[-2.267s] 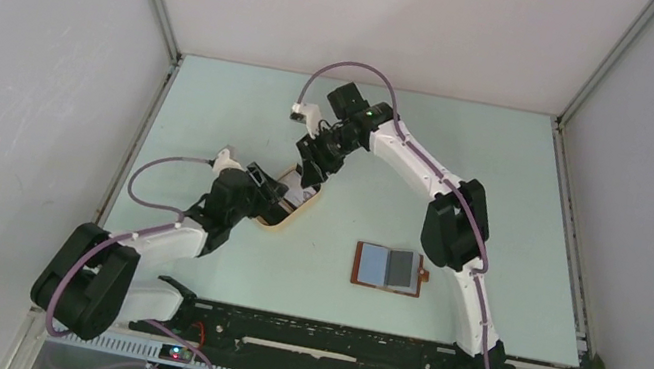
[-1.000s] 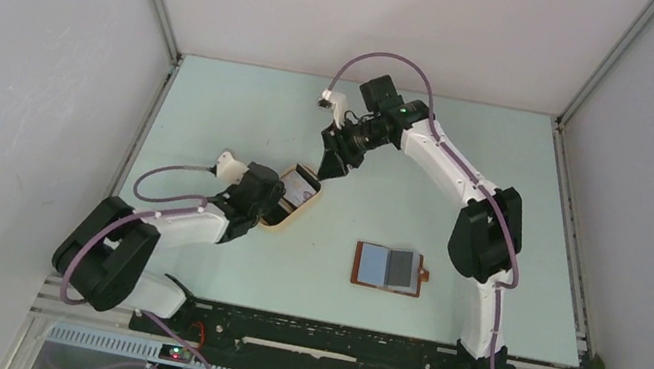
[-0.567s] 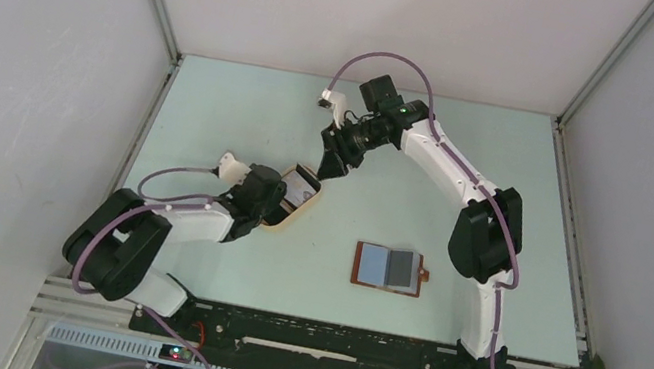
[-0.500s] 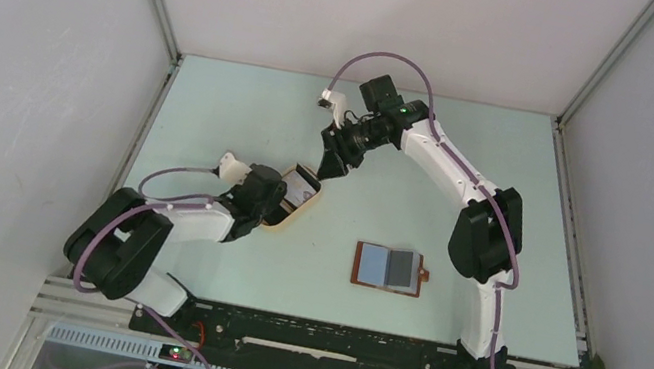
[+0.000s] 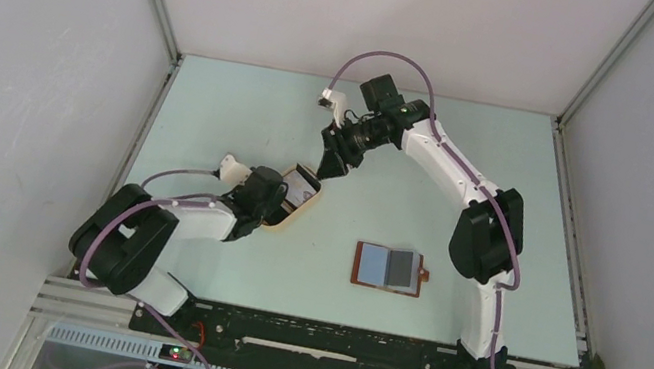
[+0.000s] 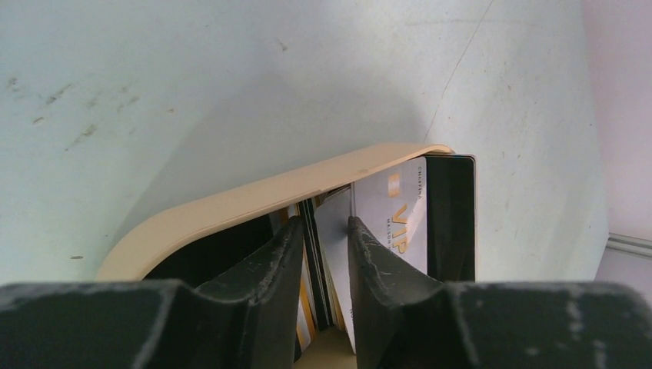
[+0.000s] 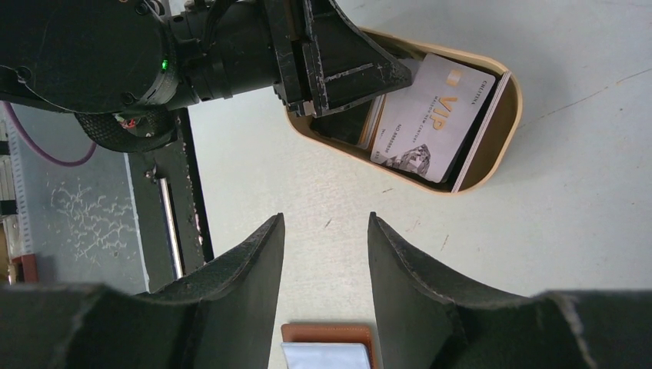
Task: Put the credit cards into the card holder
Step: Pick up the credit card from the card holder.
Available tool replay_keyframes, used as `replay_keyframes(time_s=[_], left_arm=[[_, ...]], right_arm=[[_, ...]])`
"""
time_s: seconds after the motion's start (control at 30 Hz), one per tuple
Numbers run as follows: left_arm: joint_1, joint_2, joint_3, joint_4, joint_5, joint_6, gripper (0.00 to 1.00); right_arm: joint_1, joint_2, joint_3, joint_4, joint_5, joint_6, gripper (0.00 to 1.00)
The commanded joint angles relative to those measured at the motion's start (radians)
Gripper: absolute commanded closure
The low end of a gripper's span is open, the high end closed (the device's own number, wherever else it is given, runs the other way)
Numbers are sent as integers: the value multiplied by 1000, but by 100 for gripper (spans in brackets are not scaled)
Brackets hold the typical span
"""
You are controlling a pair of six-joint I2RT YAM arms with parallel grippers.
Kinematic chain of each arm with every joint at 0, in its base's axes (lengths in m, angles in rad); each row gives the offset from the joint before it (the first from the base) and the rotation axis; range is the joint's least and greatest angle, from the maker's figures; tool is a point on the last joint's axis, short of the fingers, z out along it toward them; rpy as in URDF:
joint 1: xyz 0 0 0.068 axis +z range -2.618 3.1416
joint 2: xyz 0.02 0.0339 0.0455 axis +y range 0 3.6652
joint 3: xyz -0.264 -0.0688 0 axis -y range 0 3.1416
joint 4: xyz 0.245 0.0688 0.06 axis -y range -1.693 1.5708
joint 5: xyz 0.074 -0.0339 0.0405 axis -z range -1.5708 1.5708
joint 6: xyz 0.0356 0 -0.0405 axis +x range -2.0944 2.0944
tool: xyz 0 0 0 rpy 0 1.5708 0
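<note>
The left end effector is set inside the tan tray. Its narrow gap straddles the stacked credit cards; whether they are gripped cannot be told. The right end effector is held wide and empty, with the tray ahead of its fingertips. The open card holder is seen on the worktop behind them.

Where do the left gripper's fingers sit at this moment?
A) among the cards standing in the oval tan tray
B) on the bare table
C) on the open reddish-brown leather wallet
A: the left wrist view shows the left gripper with its fingers either side of thin flat credit cards standing inside the oval tan tray.
</note>
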Motion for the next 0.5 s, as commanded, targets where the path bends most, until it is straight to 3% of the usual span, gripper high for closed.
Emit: replay_keyframes(time_s=[0.0,0.3,0.47], left_arm=[[4,7,51,8,-23,-12,70],[6,-4,34,55,-16,8,92],[6,-47,9,66,-21,28,98]], right_arm=[[0,-74,0,13,-25,0,48],[-2,-86,-4,11,-31,-6,48],[-4,-89,-6,11,-28,-11,48]])
